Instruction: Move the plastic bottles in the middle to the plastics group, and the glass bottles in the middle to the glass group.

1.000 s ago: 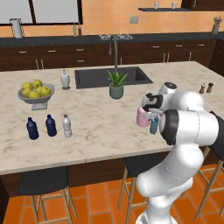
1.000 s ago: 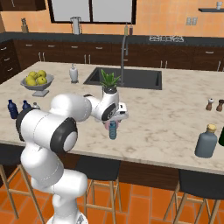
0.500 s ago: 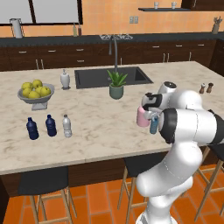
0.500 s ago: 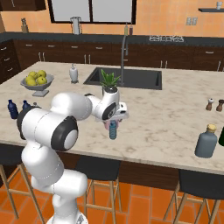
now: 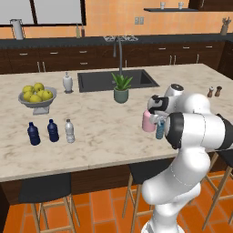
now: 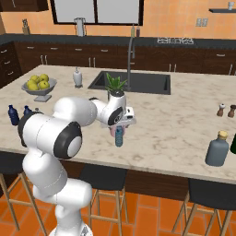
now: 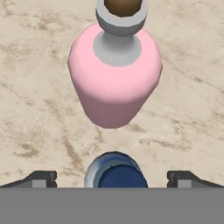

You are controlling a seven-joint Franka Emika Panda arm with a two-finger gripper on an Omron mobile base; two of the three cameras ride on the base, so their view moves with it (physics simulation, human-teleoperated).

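On the marble island the translucent teal-blue plastic bottle [image 5: 159,131] stands right beside the squat pink glass bottle [image 5: 147,121]. My gripper [image 5: 159,119] hangs directly over the teal bottle. In the hand view its blue cap [image 7: 114,172] sits between my open gripper's [image 7: 114,179] fingertips [image 7: 43,178], neither touching it, with the pink bottle [image 7: 114,74] just beyond. The clear plastic bottle [image 5: 69,131] stands next to the two dark navy bottles of the plastics group [image 5: 53,130] at the left. At the far right are the large grey and dark green bottles of the glass group [image 5: 214,91].
A fruit bowl [image 5: 37,96] and a white bottle [image 5: 67,83] stand at the back left, with a potted plant [image 5: 121,88] in front of the sink [image 5: 117,80]. A grey bottle with a tan cap [image 6: 217,148] stands near the right front edge. Stools stand under the counter.
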